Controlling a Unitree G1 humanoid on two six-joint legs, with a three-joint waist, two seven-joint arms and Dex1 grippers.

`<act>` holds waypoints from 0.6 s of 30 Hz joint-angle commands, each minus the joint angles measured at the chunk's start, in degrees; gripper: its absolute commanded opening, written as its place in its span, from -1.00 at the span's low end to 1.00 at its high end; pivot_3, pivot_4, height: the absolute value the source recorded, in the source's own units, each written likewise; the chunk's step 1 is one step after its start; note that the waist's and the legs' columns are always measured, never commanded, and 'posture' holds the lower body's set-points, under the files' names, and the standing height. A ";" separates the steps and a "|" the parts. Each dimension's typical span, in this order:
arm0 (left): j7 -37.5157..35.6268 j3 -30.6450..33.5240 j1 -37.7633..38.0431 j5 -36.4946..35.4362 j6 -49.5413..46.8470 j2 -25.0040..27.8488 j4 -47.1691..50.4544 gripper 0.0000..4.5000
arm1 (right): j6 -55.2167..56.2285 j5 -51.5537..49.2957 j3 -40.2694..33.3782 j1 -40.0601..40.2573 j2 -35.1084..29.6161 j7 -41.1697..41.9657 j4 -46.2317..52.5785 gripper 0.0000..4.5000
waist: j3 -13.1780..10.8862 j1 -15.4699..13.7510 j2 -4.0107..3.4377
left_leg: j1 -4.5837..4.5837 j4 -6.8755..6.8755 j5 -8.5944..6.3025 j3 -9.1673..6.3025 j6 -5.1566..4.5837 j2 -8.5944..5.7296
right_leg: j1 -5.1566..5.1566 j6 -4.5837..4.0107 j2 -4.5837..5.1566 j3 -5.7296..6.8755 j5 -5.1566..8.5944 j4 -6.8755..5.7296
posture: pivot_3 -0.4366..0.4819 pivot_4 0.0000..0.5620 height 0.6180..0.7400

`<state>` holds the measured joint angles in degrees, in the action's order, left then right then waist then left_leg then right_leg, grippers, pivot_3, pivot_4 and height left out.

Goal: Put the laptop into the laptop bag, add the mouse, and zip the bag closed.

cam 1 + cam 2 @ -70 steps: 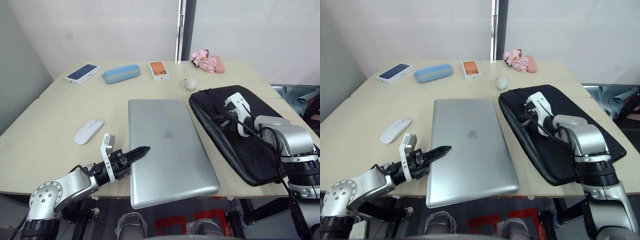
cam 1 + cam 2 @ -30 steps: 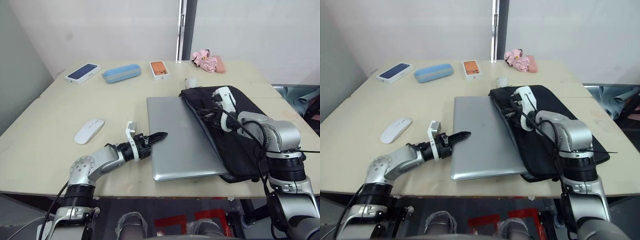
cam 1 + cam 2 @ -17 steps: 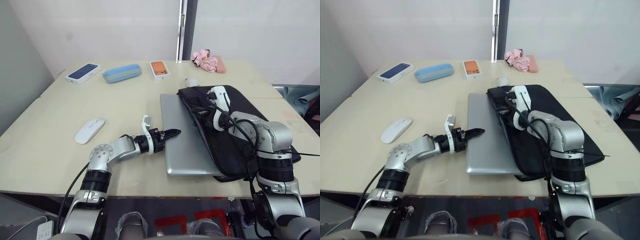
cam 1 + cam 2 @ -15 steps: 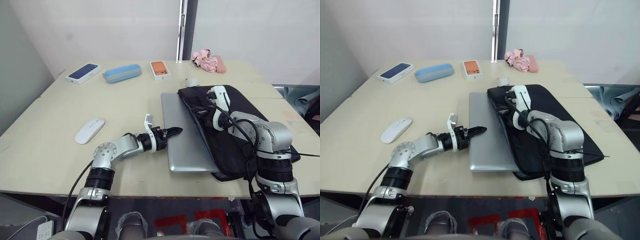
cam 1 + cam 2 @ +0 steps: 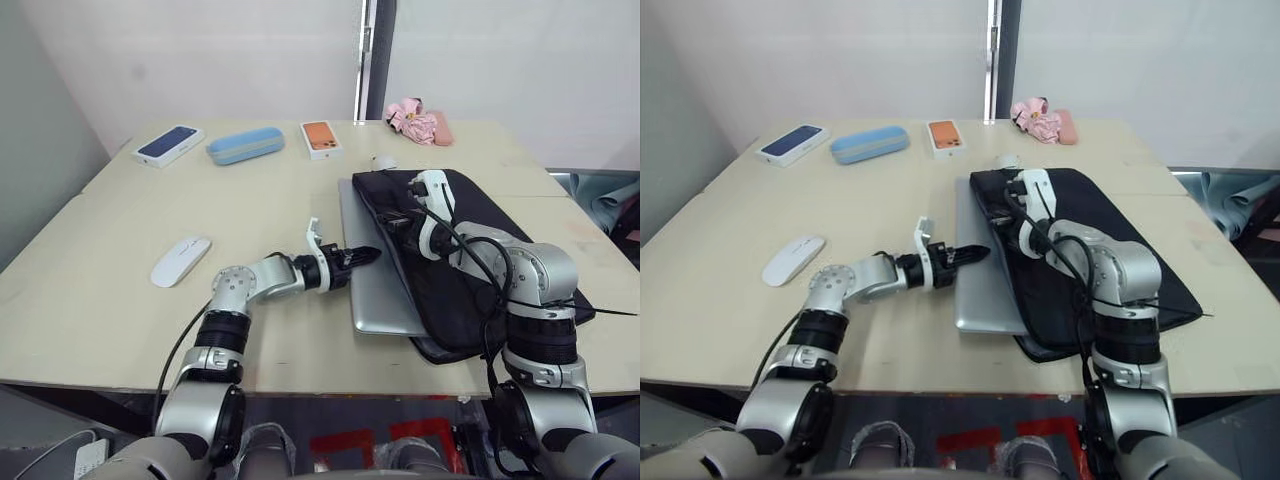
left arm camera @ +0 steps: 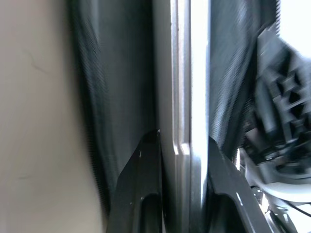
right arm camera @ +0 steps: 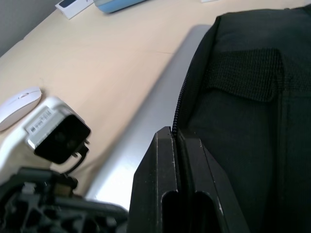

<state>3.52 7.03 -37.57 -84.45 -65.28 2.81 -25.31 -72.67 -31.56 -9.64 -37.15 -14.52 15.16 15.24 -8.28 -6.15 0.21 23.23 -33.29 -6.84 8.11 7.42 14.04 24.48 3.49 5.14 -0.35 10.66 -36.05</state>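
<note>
While the right end effector (image 7: 176, 141) pinches the laptop bag's (image 5: 470, 270) edge, the left end effector (image 5: 362, 255) clasps the half-inserted laptop (image 5: 378, 290).

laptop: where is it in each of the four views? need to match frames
Left eye view: the laptop is a silver strip at centre, half inside the laptop bag.
Right eye view: same strip, centre.
Left wrist view: its edge runs between the left gripper fingers.
Right wrist view: silver band beside the bag's zipper.
Shared landmark: the bag's open edge.
</note>
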 commanded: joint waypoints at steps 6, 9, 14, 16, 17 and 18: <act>-4.18 4.22 -1.96 2.42 3.58 -9.80 2.81 -0.86 | 0.49 -1.45 -0.60 -2.09 1.90 -1.34 3.24 -0.98 | 0.00 0.05 0.00 | 0.00 0.01 0.00 0.00 -0.01 -0.01 | 0.00 0.00 0.02 0.00 0.00 0.01 | -0.05 -0.47 1.00; -4.77 4.97 -1.59 5.30 5.03 -10.86 2.97 -0.86 | 0.44 -1.36 -0.77 -1.92 1.82 -1.57 3.28 -0.98 | 0.00 0.24 0.00 | -0.01 0.03 0.00 0.01 -0.01 -0.02 | 0.00 0.01 0.02 -0.01 0.00 0.02 | -0.05 -0.47 1.00; -8.60 3.42 -0.05 11.44 4.35 -8.83 4.87 -0.41 | 0.75 -1.13 -0.83 -1.80 1.37 -1.43 2.80 -1.00 | -0.01 0.47 -0.01 | -0.01 0.06 0.00 0.02 -0.02 -0.02 | 0.02 0.02 0.02 -0.01 -0.01 0.04 | -0.05 -0.47 1.00; -9.95 3.23 0.47 12.64 3.10 -8.07 6.07 -0.11 | 0.77 -1.11 -0.89 -1.80 1.21 -1.38 2.75 -1.00 | 0.00 0.36 -0.01 | 0.00 0.07 0.00 0.01 -0.02 -0.02 | 0.02 0.02 0.02 0.00 -0.01 0.06 | -0.05 -0.47 1.00; -10.34 3.05 0.86 13.17 2.28 -7.37 6.89 0.03 | 0.78 -1.11 -0.90 -1.82 1.14 -1.35 2.73 -1.00 | 0.00 0.35 -0.01 | 0.00 0.07 0.01 0.01 -0.02 -0.02 | 0.02 0.02 0.02 0.00 -0.01 0.06 | -0.05 -0.47 1.00; -10.82 2.77 1.25 13.81 1.48 -6.56 7.72 0.24 | 0.80 -1.09 -0.89 -1.87 1.06 -1.29 2.66 -1.00 | 0.00 0.35 -0.01 | 0.00 0.07 0.00 0.01 -0.02 -0.02 | 0.02 0.02 0.03 -0.01 -0.01 0.06 | -0.05 -0.47 1.00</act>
<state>-4.58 10.32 -36.02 -70.27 -62.54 -3.81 -21.92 -72.71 -31.59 -10.21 -37.21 -13.21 13.45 16.15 -8.28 -5.80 0.20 23.22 -33.23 -6.83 8.12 7.41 14.02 24.49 3.52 5.17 -0.37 10.65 -36.00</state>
